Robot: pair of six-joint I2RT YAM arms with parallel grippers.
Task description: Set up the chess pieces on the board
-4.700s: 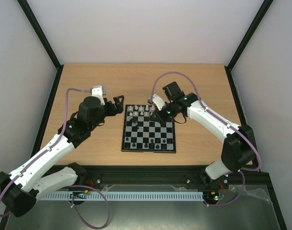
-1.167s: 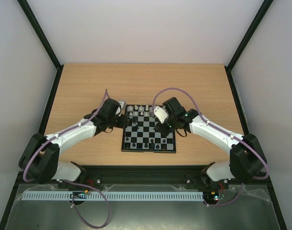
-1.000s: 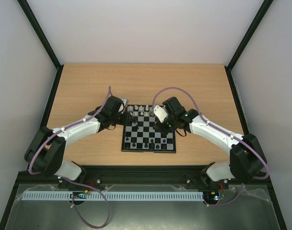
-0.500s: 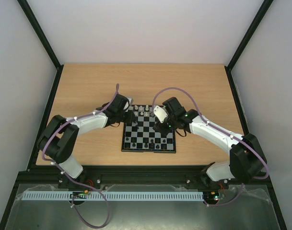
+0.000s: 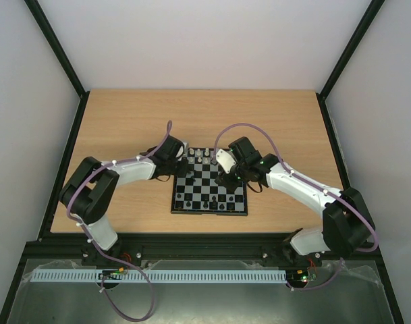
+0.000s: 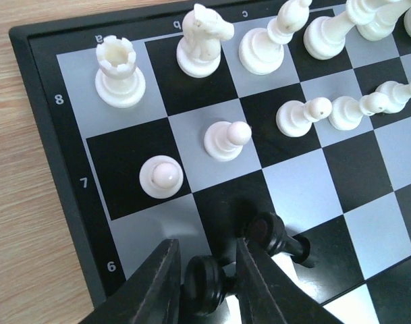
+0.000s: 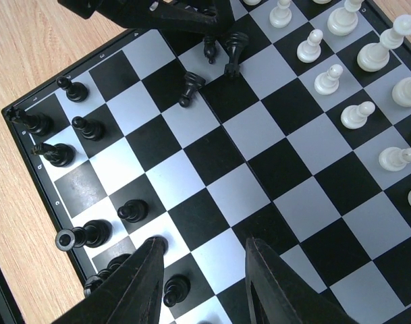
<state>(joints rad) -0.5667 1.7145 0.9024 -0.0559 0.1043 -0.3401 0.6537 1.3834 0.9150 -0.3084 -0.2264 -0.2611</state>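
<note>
The board [image 5: 208,211] lies at the table's middle, with white chess pieces [image 5: 200,155] along its far rows and black ones [image 5: 212,202] along the near rows. My left gripper [image 6: 207,241] is low over the board's far left corner [image 5: 181,165], shut on a toppled black piece [image 6: 204,291]. A second black piece [image 6: 278,236] lies on its side just right of the fingers. A white rook [image 6: 119,71], knight [image 6: 204,40] and pawn [image 6: 161,177] stand beyond. My right gripper [image 7: 204,243] hovers open over bare squares [image 7: 259,162], with nothing between its fingers.
In the right wrist view, black pieces [image 7: 90,127] stand along the board's left edge and white pieces [image 7: 367,54] at the upper right. Another black piece [image 7: 189,86] leans near the left arm's fingers [image 7: 185,17]. Wooden table [image 5: 124,121] surrounds the board.
My left arm has stretched right from the table onto the board's far left corner, and its jaws have narrowed around a fallen black piece. The right arm has shifted a little toward the near side.
</note>
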